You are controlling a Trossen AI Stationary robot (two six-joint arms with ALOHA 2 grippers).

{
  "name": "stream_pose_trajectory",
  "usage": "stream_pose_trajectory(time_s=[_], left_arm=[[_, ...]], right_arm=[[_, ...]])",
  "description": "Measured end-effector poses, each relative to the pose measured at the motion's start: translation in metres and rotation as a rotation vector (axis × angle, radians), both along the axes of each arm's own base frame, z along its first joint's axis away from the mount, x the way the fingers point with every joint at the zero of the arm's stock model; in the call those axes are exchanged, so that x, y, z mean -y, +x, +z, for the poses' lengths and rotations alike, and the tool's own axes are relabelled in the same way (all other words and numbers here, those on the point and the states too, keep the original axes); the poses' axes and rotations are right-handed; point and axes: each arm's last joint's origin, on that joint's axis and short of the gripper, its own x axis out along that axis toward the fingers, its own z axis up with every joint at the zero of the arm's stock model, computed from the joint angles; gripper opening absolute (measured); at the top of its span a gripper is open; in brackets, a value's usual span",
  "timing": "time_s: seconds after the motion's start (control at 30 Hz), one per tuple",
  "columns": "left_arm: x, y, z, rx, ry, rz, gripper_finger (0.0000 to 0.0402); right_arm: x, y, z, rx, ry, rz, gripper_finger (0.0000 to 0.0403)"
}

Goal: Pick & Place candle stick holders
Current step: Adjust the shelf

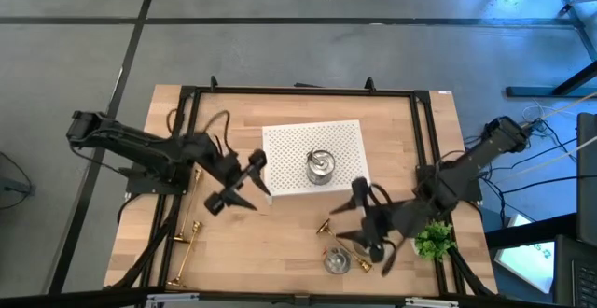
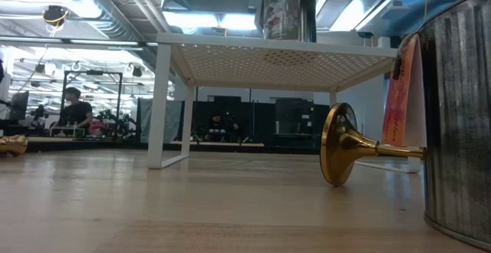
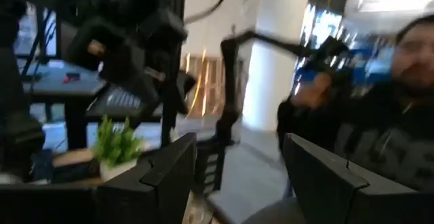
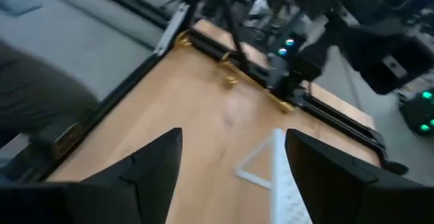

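Right gripper (image 1: 362, 217) released, empty, above fallen gold candlestick (image 1: 328, 226); square up along stem before clenching. Left gripper (image 1: 238, 189) released, idle.

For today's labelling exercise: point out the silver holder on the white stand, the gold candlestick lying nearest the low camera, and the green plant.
silver holder (image 1: 320, 166), high view, on its shiny top.
gold candlestick (image 2: 337, 155), low view, on its flared round base.
green plant (image 1: 434, 240), high view, on its leaves.

Both arms are matte black, built of blocky jointed segments with thin black cables looping beside them. Each claw, left claw (image 1: 235, 189) and right claw (image 1: 366, 235), ends in two flat, angular black fingers (image 4: 152, 166).
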Motion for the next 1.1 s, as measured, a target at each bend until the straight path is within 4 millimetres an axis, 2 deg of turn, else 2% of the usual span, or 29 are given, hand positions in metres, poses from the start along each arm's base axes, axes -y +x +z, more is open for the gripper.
stream_pose_trajectory(time_s=[0.13, 0.27, 0.43, 0.6, 0.9, 1.1], left_arm=[[0.026, 0.011, -0.021, -0.026, 0.116, -0.035, 0.0218], [0.047, 0.021, -0.041, -0.081, 0.138, 0.035, 0.0218], [0.055, 0.031, -0.066, -0.248, 0.104, 0.246, 0.0209], [0.064, 0.035, -0.091, -0.384, 0.113, 0.342, 0.016], [0.081, 0.026, -0.095, -0.409, 0.125, 0.437, 0.0017], [0.082, 0.02, -0.096, -0.436, 0.147, 0.503, 0.0002]], right_arm=[[-0.008, -0.007, -0.001, -0.012, 0.01, 0.027, 0.0253], [-0.014, -0.012, -0.001, -0.02, 0.052, 0.031, 0.0244], [-0.015, -0.013, -0.001, -0.023, 0.053, 0.033, 0.0235], [-0.015, -0.013, -0.001, -0.023, 0.056, 0.033, 0.0229], [-0.015, -0.013, -0.001, -0.022, 0.057, 0.03, 0.0221], [-0.015, -0.013, -0.001, -0.024, 0.069, 0.024, 0.0217]])
